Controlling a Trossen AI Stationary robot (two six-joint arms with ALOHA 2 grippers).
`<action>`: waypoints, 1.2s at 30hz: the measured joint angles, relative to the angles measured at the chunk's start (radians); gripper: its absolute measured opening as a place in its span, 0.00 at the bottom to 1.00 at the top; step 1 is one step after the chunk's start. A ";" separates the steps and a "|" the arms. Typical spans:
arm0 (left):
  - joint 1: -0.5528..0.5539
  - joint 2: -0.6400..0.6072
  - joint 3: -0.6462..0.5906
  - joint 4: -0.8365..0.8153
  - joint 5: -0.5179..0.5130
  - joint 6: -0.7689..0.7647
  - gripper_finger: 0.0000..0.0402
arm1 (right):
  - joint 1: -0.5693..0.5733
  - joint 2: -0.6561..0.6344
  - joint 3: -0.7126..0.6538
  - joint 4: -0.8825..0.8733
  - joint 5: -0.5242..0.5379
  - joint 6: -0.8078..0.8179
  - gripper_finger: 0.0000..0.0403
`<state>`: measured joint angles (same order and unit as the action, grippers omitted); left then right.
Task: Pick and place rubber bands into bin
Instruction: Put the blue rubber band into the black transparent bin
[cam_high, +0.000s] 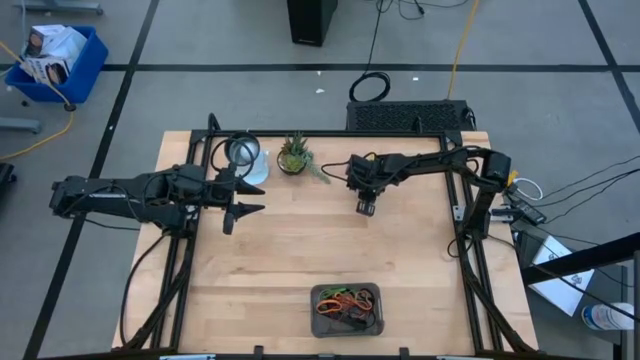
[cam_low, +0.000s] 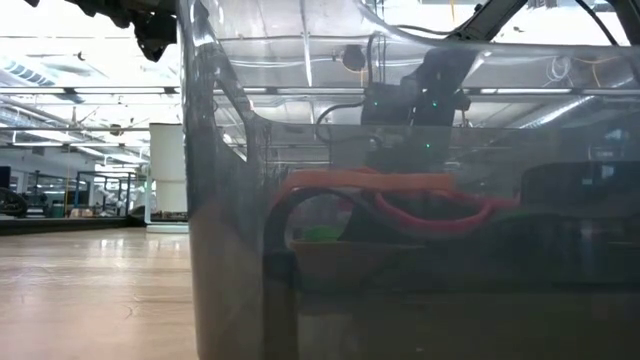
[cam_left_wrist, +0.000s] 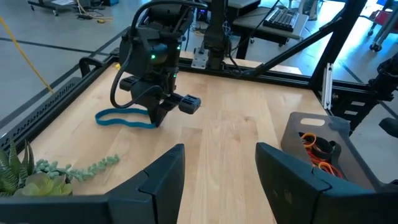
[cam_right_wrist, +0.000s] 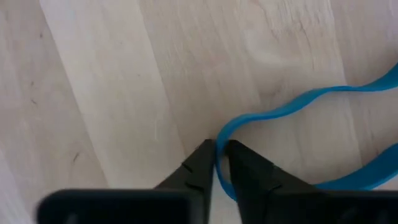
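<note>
A blue rubber band (cam_left_wrist: 122, 118) lies on the wooden table, toward its far side. My right gripper (cam_right_wrist: 217, 158) stands over one end of it, fingers shut on it; it also shows in the high view (cam_high: 365, 205) and the left wrist view (cam_left_wrist: 158, 115). The dark grey bin (cam_high: 347, 310) stands near the table's front edge and holds several orange, red and black bands (cam_high: 350, 300); the low view looks through its wall (cam_low: 230, 250). My left gripper (cam_left_wrist: 217, 174) is open and empty over the table's left part (cam_high: 240, 210). My right gripper pinches the blue band at the bend of one end of its loop (cam_right_wrist: 219, 138) between its two fingertips. The fingers come from above, pointing down. The rest of the band (cam_right_wrist: 348, 93) lies slack on the table.
A small potted succulent (cam_high: 293, 155) and a round glass-like object on a white base (cam_high: 243, 155) stand at the table's far edge. A black frame (cam_high: 470, 240) runs along the table's sides. Bare wood lies between the right gripper and the bin.
</note>
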<state>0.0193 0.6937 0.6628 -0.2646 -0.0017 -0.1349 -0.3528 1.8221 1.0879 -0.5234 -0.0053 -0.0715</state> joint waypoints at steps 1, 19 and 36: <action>0.000 0.000 0.000 0.000 0.000 0.000 0.50 | 0.000 -0.001 0.000 0.003 0.000 0.000 0.07; 0.000 -0.001 0.000 0.007 0.016 -0.033 0.50 | 0.078 -0.516 -0.004 0.253 0.005 0.140 0.00; 0.000 -0.468 -0.008 -0.047 0.185 -0.012 0.50 | 0.373 -0.807 0.026 0.466 0.056 0.137 0.00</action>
<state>0.0193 0.2258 0.6550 -0.3120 0.1837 -0.1466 0.0206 1.0150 1.1143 -0.0571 0.0506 0.0650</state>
